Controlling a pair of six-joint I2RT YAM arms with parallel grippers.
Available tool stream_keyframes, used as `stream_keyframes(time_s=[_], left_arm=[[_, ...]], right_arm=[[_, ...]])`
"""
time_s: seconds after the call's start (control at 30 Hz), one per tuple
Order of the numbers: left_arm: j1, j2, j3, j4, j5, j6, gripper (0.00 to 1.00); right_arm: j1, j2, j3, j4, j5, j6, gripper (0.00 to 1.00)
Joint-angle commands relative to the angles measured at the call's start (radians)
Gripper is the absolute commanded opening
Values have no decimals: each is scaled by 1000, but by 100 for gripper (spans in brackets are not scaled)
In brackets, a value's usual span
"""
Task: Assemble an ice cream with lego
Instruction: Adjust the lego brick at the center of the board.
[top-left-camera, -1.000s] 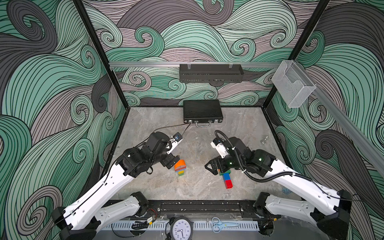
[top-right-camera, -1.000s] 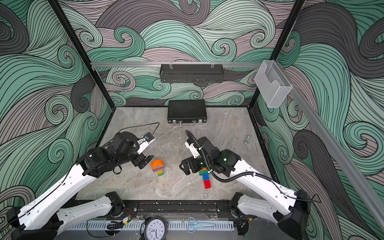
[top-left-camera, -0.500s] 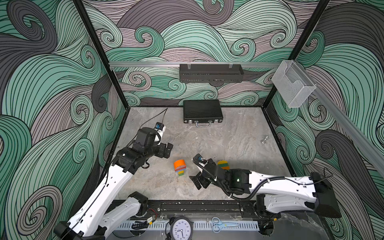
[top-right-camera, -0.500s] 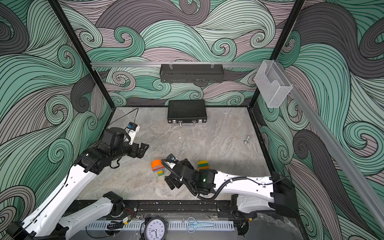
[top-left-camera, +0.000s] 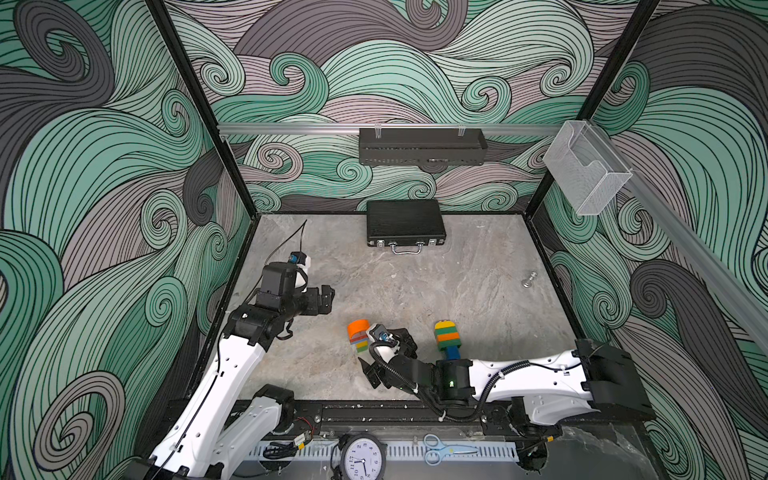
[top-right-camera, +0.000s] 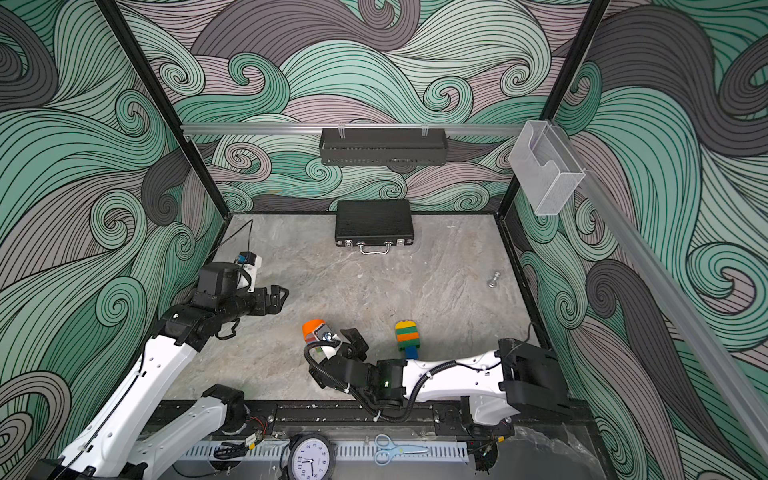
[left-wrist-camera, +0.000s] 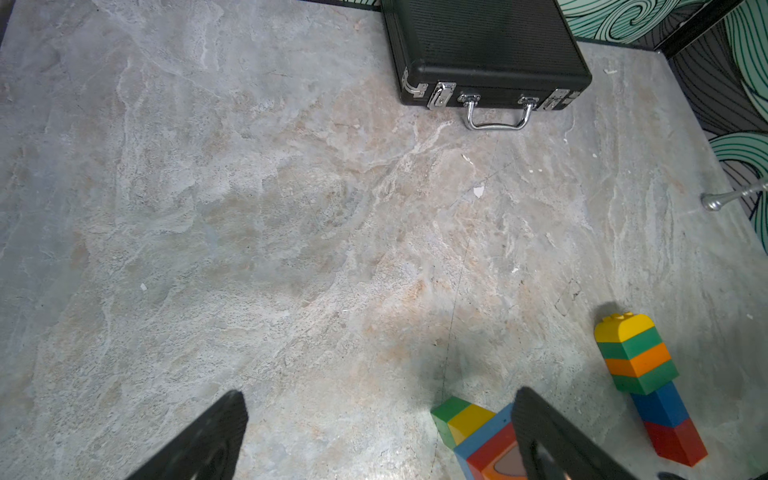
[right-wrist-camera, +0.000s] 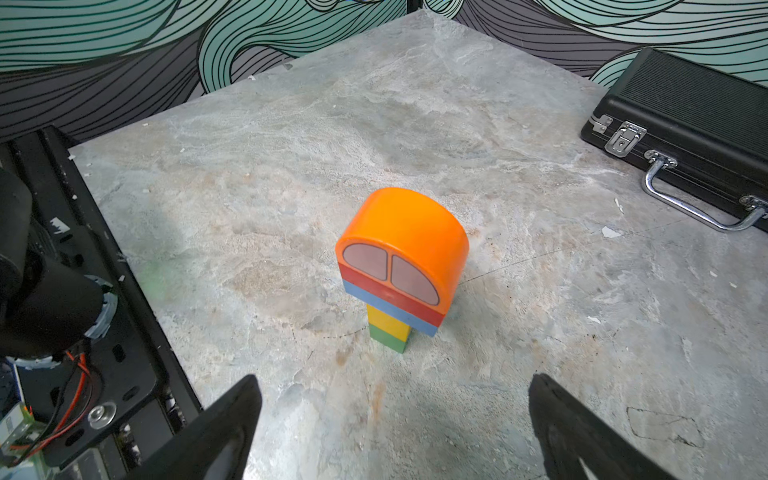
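A lego stack with an orange half-round top (top-left-camera: 357, 330) (top-right-camera: 312, 329) stands near the table's front middle. Its red, blue, yellow and green layers show in the right wrist view (right-wrist-camera: 405, 232). My right gripper (top-left-camera: 384, 353) (right-wrist-camera: 392, 382) is low beside it, open and empty, with the stack just ahead of its fingers. A second lego stack (top-left-camera: 446, 337) (left-wrist-camera: 640, 365), yellow over green, orange, green, blue and red, appears to lie flat farther right. My left gripper (top-left-camera: 328, 300) (left-wrist-camera: 380, 399) hangs open and empty to the left, apart from both stacks.
A black briefcase (top-left-camera: 405, 224) lies at the back middle, handle forward. A small metal pin (top-left-camera: 528, 280) sits near the right wall. The black front rail (top-left-camera: 374, 411) borders the table behind my right arm. Patterned walls close in three sides.
My right arm left the yellow-topped stack on the table and swung low to the front, facing the orange-topped stack. My left gripper pulled back and left, away from that stack.
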Motion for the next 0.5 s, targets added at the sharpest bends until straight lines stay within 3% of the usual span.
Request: stream_keyframes(time_s=[0.0,0.47], left_arm=[[18,-27,-7,8,31,0,99],[46,-81,-101,43,151,-53,99]], right_arm=[[11,42,-17,149,39,30,99],[26,197,14,312,145,18,99]])
